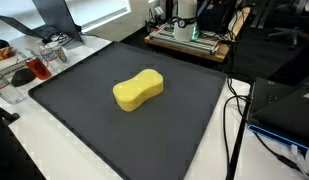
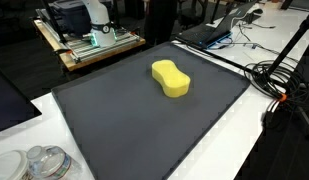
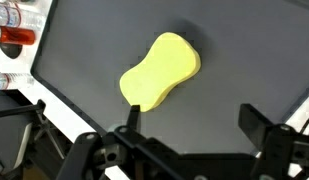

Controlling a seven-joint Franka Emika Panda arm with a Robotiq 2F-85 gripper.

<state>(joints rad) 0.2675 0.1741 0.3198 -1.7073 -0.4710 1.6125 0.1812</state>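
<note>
Wrist view, read from its left edge: clear containers (image 3: 8,14) stood far to the upper left of the sponge, off the mat, and a red can stood among them. Any print on them was too small to read. A dark grey mat (image 3: 84,50) lay under the yellow sponge (image 3: 161,70), which rested flat near the mat's middle, narrowed at the waist. Below the sponge hung the pincer (image 3: 192,118), its fingers (image 3: 132,115) spread wide apart, gripping nothing and clear of the sponge. In an exterior view the red can (image 1: 24,72) stood well left of the sponge (image 1: 138,90) on the white desk (image 1: 54,140). In an exterior view clear lidded tubs (image 2: 44,160) sat at the lower left, well apart from the sponge (image 2: 170,79).
</note>
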